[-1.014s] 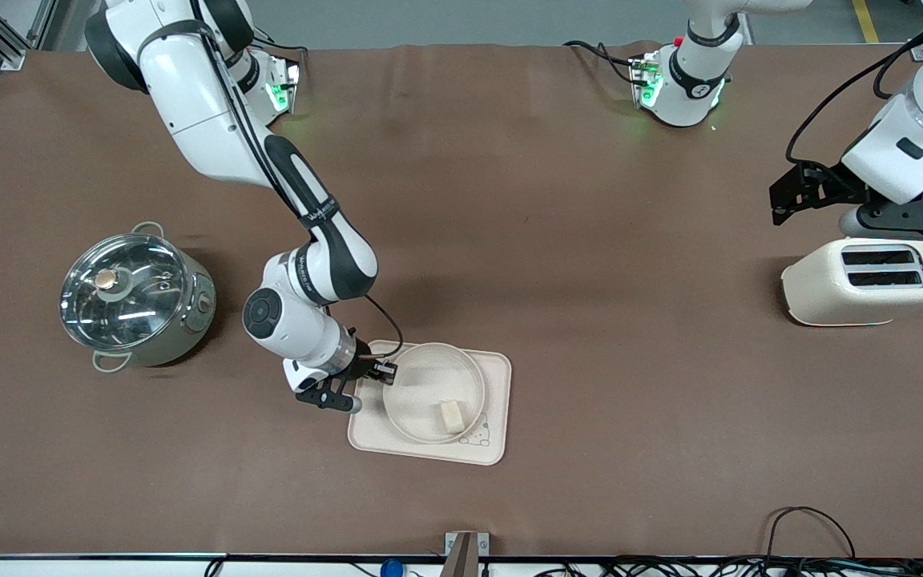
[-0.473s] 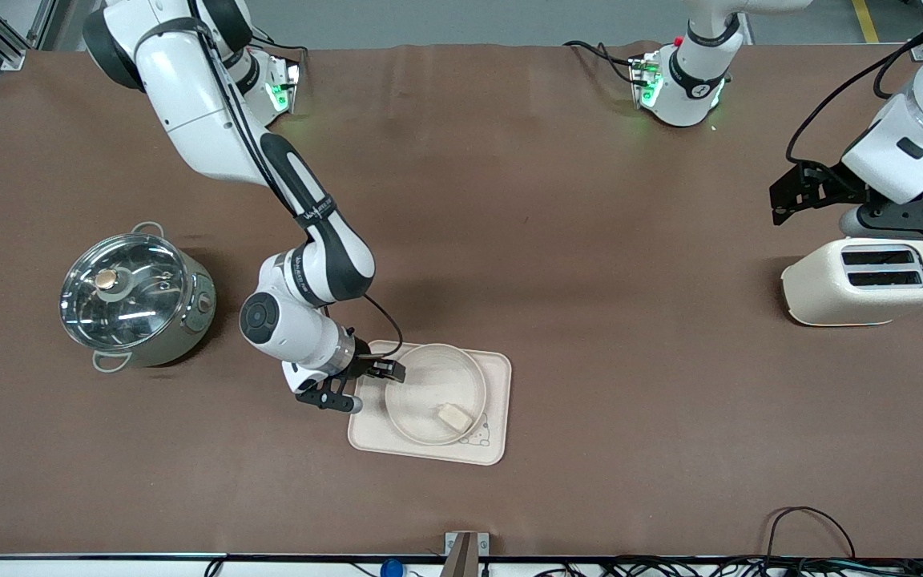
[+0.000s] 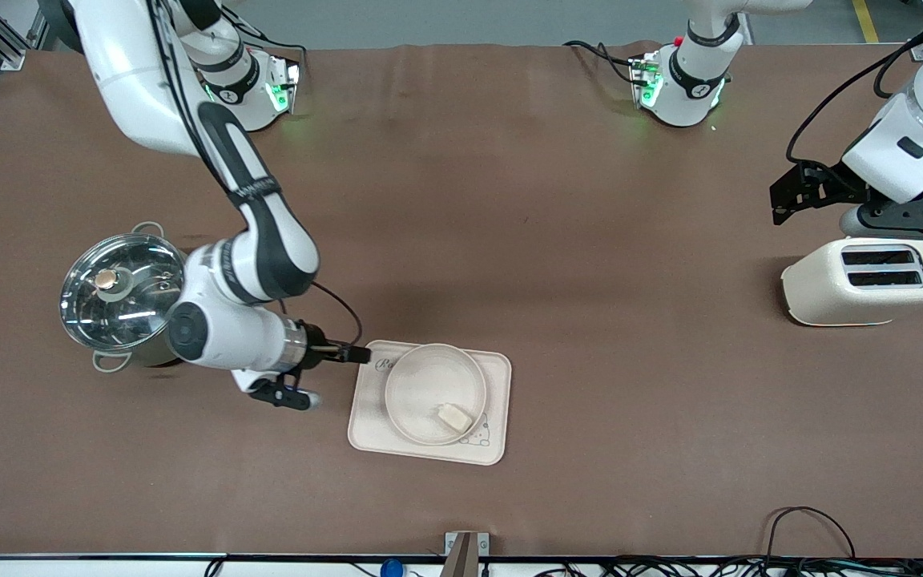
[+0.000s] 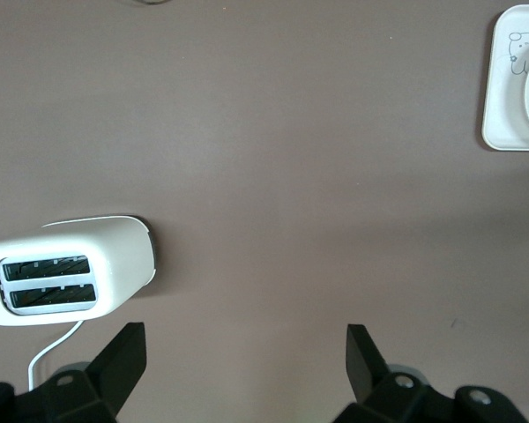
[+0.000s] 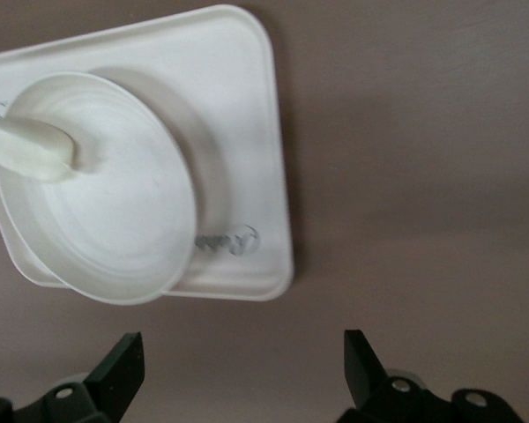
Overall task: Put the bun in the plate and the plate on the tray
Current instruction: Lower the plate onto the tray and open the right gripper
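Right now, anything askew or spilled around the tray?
Nothing spilled or damaged. The bun lies in the plate, off centre at the rim nearest the front camera. The plate sits on the tray, which lies slightly askew to the table edge. Right gripper is open beside the tray.

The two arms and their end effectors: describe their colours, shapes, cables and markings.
Both arms are glossy white rounded segments with black joint bands. The right arm carries a thin black cable. Bases glow green. The right end effector and left end effector are black, two-fingered brackets.

tray (image 5: pixel 256 132) — partly hidden script lettering, unreadable
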`<action>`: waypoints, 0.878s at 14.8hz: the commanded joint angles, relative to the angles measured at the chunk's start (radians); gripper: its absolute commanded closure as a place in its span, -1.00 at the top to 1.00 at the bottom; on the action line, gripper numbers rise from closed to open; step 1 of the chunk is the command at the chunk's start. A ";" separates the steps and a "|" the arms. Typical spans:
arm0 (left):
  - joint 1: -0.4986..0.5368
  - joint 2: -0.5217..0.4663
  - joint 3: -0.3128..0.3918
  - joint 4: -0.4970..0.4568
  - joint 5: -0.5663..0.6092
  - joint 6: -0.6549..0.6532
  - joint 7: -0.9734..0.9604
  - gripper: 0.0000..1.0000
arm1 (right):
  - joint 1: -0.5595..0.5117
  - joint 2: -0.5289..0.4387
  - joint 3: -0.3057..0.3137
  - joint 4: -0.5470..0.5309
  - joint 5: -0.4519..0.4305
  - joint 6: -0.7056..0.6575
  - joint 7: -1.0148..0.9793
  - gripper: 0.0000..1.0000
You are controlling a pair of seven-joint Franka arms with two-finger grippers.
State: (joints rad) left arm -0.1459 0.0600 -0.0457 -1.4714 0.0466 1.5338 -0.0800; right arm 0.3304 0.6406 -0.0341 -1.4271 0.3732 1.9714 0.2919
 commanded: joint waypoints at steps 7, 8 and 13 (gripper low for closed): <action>0.000 -0.011 0.007 -0.003 -0.014 -0.001 0.017 1.00 | -0.166 -0.457 -0.007 -0.134 -0.240 -0.460 -0.103 1.00; 0.000 -0.011 0.007 -0.003 -0.014 -0.001 0.017 1.00 | -0.188 -0.516 -0.007 -0.157 -0.256 -0.486 -0.106 1.00; -0.001 -0.011 0.007 -0.003 -0.010 -0.001 0.017 1.00 | -0.249 -0.708 -0.004 -0.176 -0.358 -0.569 -0.164 1.00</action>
State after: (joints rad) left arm -0.1456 0.0594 -0.0455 -1.4716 0.0465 1.5337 -0.0782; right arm 0.1101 0.0121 -0.0584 -1.5378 0.0608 1.3957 0.1610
